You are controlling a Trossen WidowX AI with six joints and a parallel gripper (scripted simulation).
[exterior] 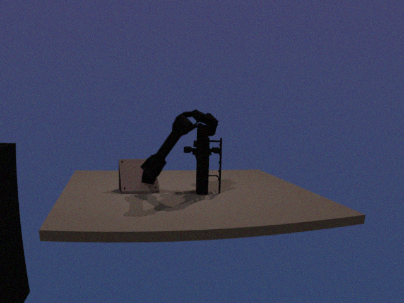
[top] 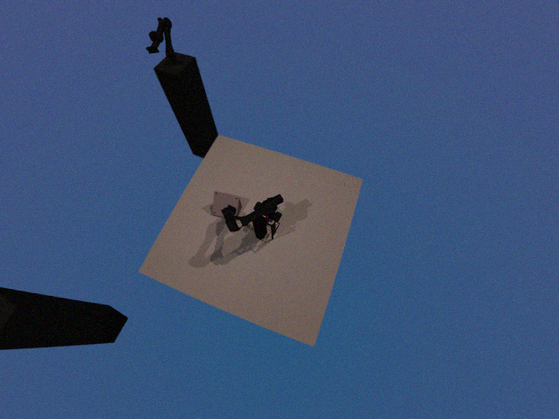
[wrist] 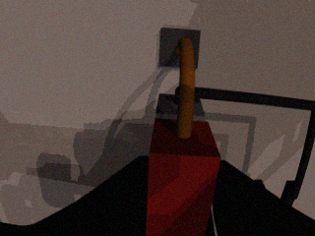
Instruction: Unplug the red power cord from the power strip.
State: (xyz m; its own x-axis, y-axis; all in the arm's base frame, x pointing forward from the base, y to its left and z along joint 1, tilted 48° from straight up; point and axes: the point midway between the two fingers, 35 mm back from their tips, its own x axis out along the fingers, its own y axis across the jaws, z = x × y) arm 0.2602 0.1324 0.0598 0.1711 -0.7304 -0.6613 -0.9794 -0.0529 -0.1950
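Note:
The red plug [wrist: 179, 197] fills the lower middle of the wrist view as a red block. My gripper [wrist: 181, 168] is shut on it, with a black finger against each side. An orange curved cord [wrist: 186, 93] runs from the plug's far end to a dark grey square block [wrist: 168, 54]. Another dark grey piece [wrist: 167, 102] shows just beyond the plug. I cannot tell which part is the power strip or whether the plug is seated in it. A small red spot shows among dark parts in the top view; the fingers are not clear in either the top or the exterior view.
A thin black bar frame [wrist: 256, 97] [exterior: 220, 166] stands close beside the plug on the right. A pale panel [top: 225, 203] [exterior: 132, 176] with dark corner dots stands by the arm on the table [top: 288, 292] [exterior: 261, 211]. A black pedestal [top: 189, 99] bearing another arm stands past the table's corner.

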